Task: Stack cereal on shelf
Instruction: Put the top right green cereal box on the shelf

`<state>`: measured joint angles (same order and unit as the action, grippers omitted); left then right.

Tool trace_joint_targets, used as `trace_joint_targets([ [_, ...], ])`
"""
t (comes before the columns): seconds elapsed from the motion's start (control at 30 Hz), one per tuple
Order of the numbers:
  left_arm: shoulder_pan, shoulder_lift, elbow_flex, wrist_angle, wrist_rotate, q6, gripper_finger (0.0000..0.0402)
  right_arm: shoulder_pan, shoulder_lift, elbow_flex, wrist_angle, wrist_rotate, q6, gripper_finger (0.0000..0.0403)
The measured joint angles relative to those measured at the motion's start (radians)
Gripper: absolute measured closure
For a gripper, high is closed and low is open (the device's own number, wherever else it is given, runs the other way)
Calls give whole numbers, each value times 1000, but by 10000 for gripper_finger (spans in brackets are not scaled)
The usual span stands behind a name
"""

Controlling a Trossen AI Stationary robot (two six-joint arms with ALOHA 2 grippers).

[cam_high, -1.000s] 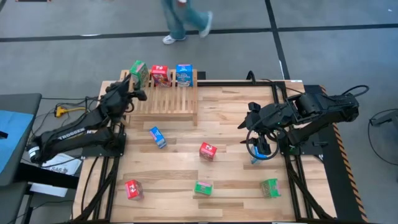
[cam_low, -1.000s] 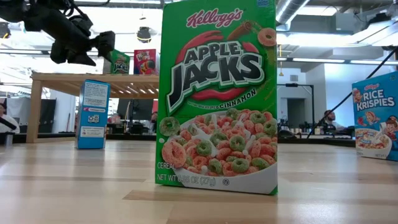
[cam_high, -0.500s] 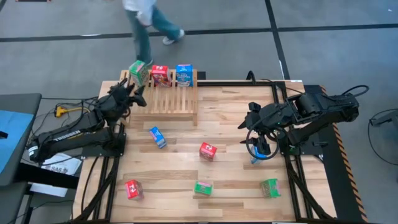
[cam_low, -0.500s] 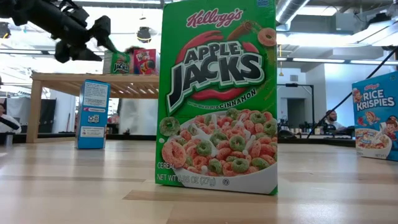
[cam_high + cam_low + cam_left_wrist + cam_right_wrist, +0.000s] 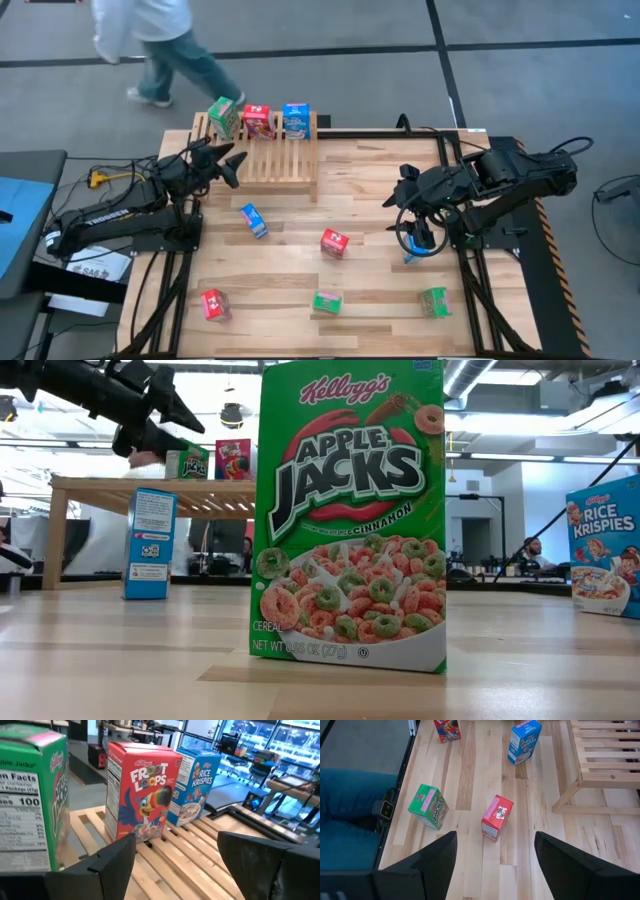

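now left fingers (image 5: 232, 160) back from shelf (image 5: 275, 160)

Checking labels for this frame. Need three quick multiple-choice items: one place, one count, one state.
1. Where is the left gripper?
A) at the shelf, near the green box
B) above the table's front edge
C) beside the right arm

2. How many boxes stand on the shelf?
A) one
B) three
C) five

3. The left gripper is:
A) shut on a box
B) shut, empty
C) open, empty

Answers:
1 A: the high view shows it at the shelf's end by the green box.
2 B: the green box, red box and blue box stand in a row.
3 C: the left wrist view shows its fingers apart with nothing between them.
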<state>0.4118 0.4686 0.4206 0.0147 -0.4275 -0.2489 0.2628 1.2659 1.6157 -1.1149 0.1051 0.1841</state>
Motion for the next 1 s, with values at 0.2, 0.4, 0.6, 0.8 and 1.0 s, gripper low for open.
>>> trace_joint_targets([
  [0.2, 0, 5, 0, -7, -95, 55, 132, 0, 0, 0, -1, 0, 0, 110],
  [0.4, 0, 36, 0, -10, -214, 81, 132, 0, 0, 0, -3, 0, 0, 110],
  [0.6, 5, 74, 0, 2, -216, 59, 132, -1, 0, 0, -3, 0, 0, 110],
  [0.8, 34, 111, 0, 4, -250, 23, 132, -1, 0, 0, -3, 0, 1, 110],
  [1.0, 59, 134, 0, 6, -217, 12, 132, -1, 0, 0, -3, 0, 1, 110],
])
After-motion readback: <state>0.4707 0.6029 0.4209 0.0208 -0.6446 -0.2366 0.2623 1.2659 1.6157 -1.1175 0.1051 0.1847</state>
